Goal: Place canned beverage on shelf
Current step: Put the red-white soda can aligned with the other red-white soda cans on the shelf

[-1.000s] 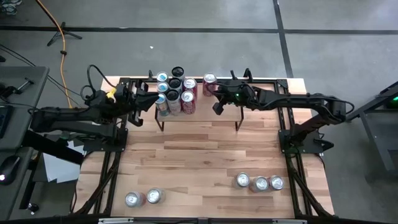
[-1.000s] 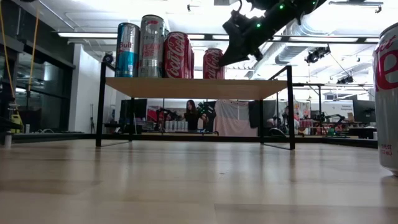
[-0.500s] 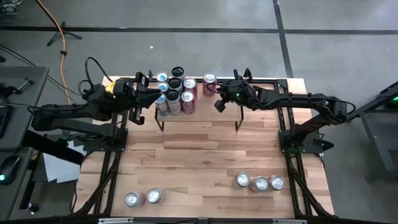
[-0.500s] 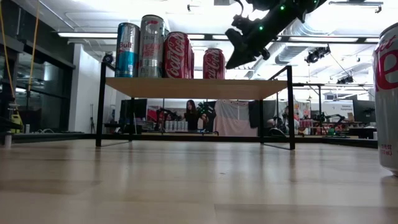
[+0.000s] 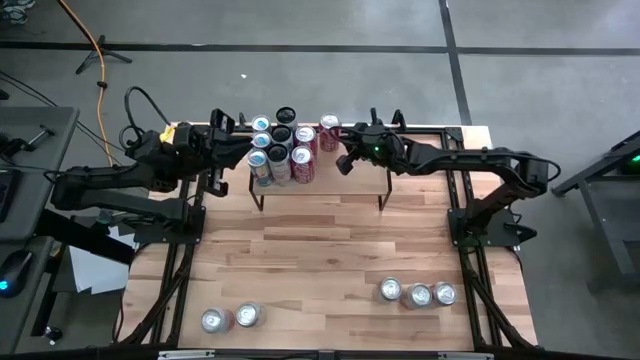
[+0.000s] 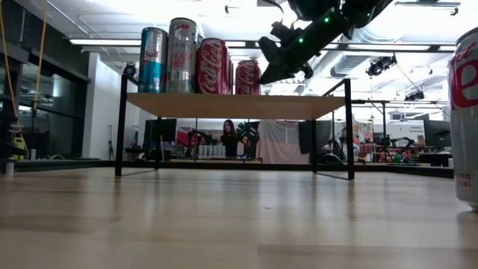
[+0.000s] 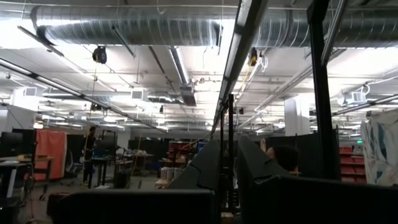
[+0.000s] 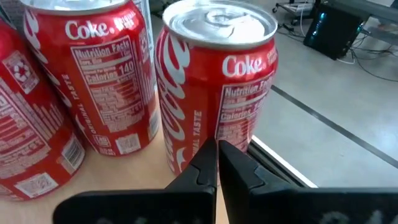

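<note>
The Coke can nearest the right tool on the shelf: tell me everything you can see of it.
The Coke can is red aluminium with white Coke lettering, a nutrition panel and a silver top with its pull tab flat. It stands upright at the back edge of the shelf, at the right end of the can cluster, close beside another Coke can. The right tool, fingers together, sits just in front of it, not gripping.

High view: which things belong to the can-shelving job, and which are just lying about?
Job: shelf, Coke can beside right gripper, other shelved cans, three waiting cans, two more cans.
Lying about: orange cable, papers, waiting left gripper.
</note>
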Available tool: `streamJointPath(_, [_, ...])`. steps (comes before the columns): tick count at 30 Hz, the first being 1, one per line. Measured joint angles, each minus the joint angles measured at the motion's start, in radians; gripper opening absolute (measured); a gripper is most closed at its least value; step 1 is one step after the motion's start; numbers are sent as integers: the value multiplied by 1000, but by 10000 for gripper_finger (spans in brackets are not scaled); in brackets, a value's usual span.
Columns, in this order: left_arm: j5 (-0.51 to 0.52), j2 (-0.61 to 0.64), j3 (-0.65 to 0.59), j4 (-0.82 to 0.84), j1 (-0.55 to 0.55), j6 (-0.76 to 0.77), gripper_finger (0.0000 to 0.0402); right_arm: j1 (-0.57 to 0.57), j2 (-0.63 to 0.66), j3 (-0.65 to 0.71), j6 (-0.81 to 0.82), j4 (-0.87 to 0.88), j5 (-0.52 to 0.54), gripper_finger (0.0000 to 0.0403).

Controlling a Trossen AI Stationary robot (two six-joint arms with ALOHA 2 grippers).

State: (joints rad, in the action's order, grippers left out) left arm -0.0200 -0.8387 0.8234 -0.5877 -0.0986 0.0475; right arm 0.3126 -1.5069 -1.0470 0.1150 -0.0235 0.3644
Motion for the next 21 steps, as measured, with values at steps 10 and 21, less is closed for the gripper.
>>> streamJointPath(10, [1,-3,0,0,0,1,0,4,-29,0,-11,-42,-6,0])
streamJointPath(21, [1,-3,0,-2,0,0,0,50,-25,-10,-38,7,-38,0])
